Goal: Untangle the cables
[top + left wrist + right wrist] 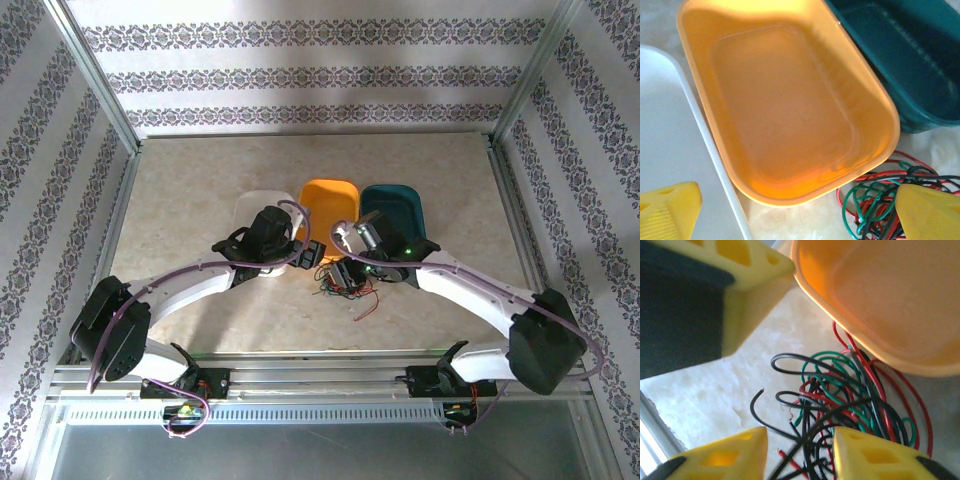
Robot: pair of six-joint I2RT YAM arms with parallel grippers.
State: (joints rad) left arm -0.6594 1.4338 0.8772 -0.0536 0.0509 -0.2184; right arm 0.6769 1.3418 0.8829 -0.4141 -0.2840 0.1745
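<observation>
My right claw (800, 455) is closing, cables (840, 395) just ahead, black strands lying between its fingers. Left claw (795, 207) is released, bundle at its right finger. Risk: clamping several strands at once tightens the knot or drags it into the orange tub (880, 300).

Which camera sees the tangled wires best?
The right wrist view: the wires are close up, so black, red and green loops show clearly. The left wrist view catches part of them at the bottom edge. The top view shows a tiny clump.

Black, red, green cables (840, 400) lie tangled together.
</observation>
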